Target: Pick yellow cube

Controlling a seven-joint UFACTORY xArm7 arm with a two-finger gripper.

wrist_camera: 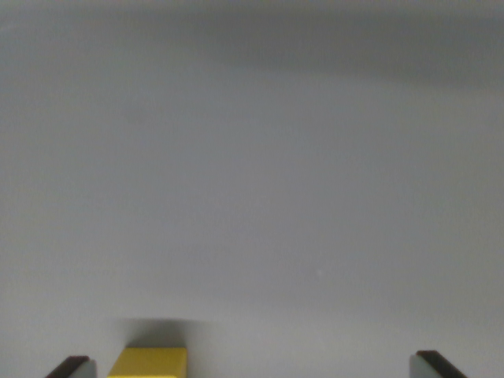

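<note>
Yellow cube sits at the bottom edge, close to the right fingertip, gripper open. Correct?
Not quite. The wrist view shows the yellow cube close to the fingertip on the wrist view's left, not the right one. It does sit at the bottom edge, and the gripper is open.

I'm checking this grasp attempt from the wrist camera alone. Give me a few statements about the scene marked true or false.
1. The yellow cube sits at the bottom edge of the wrist view. True.
2. The cube lies centred between the fingertips of the end effector. False: it lies close to the fingertip on the wrist view's left, far from the right one.
3. The end effector is shut on the cube. False: its fingertips stand wide apart.
4. The surface is plain grey. True.
5. A second cube shows near the top. False: only the yellow one is visible.
</note>
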